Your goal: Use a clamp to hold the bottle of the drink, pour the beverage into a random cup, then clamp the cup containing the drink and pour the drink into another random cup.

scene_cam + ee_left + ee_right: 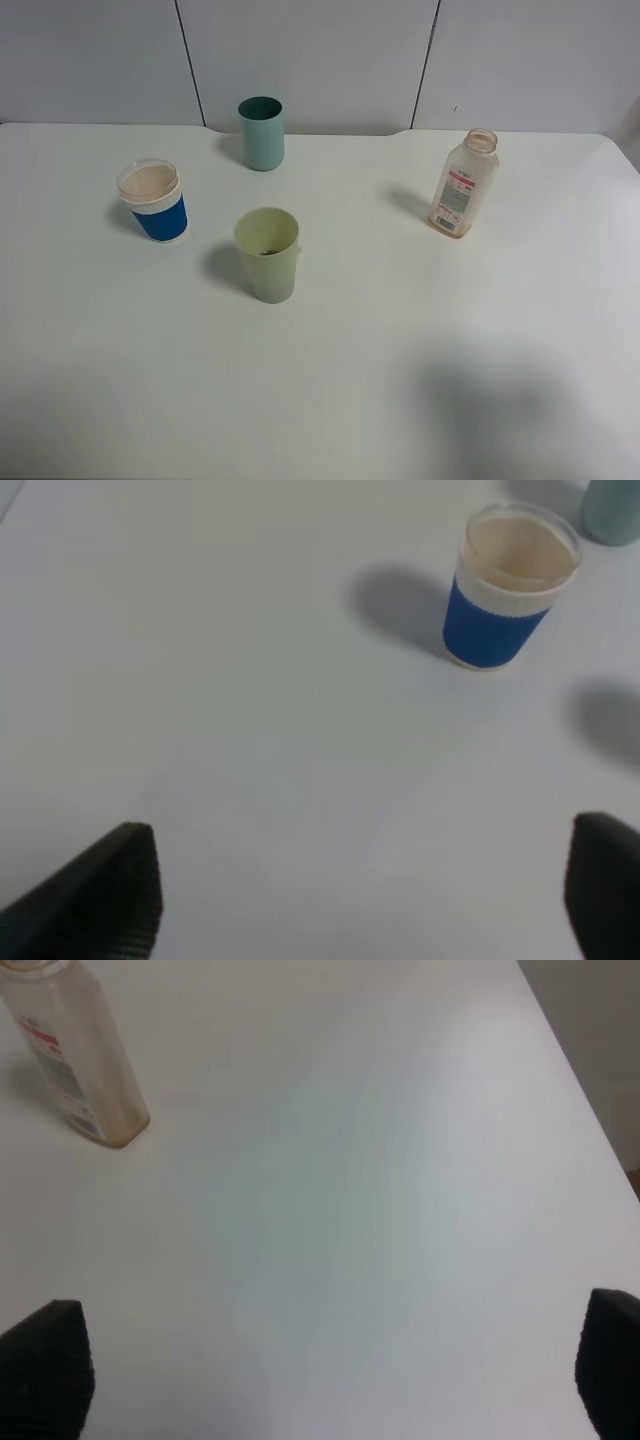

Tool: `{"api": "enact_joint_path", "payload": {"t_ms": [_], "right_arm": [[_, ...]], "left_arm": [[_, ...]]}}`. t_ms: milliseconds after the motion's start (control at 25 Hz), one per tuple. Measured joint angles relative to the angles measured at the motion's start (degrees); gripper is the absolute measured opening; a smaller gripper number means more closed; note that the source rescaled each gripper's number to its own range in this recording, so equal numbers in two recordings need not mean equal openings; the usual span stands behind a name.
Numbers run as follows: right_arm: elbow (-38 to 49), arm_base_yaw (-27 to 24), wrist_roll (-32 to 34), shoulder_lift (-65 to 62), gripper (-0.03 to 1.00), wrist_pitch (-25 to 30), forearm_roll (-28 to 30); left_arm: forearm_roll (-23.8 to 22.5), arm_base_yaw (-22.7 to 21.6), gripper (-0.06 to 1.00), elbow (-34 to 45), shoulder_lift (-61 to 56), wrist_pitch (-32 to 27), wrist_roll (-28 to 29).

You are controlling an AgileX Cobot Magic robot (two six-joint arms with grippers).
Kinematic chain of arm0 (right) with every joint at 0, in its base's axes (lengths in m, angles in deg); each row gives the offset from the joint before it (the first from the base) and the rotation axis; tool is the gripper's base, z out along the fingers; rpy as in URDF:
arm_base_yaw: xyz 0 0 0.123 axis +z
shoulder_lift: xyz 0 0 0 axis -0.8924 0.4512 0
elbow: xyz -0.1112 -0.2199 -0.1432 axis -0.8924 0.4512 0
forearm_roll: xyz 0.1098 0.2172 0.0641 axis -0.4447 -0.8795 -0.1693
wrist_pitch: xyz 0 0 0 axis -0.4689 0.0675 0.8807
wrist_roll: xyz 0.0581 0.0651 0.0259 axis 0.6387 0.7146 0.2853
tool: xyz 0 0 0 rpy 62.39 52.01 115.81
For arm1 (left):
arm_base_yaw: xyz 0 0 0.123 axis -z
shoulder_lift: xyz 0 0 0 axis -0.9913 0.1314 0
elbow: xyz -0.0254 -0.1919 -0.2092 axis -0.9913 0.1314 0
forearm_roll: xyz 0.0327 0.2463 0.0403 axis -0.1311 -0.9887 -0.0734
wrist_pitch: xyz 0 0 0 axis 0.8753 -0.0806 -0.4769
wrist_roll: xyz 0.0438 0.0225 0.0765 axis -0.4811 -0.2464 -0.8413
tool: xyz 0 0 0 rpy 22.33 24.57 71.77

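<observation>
The clear, uncapped drink bottle (pixel 460 186) with a red-and-white label stands upright at the table's right; the right wrist view shows the bottle (pixel 75 1060) well ahead of my right gripper (pixel 330 1365). That gripper is open with nothing between its black fingertips (pixel 50 1360). A blue cup (pixel 154 201) with a white band stands at the left, a teal cup (pixel 262 133) at the back and a pale green cup (pixel 268 254) in the middle. My left gripper (pixel 365 890) is open and empty, some way short of the blue cup (pixel 505 590). Neither arm shows in the exterior high view.
The white table (pixel 420 380) runs to a grey panelled wall (pixel 320 60) at the back. The table's right edge (pixel 585 1080) shows in the right wrist view. A corner of the teal cup (pixel 615 510) appears in the left wrist view.
</observation>
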Motion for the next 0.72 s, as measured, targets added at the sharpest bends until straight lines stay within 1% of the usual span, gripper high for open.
{"api": "enact_joint_path", "payload": {"t_ms": [720], "right_arm": [[0.0, 0.0, 0.0, 0.0, 0.93, 0.0, 0.0]], "left_arm": [[0.0, 0.0, 0.88, 0.0, 0.0, 0.0, 0.0]]}}
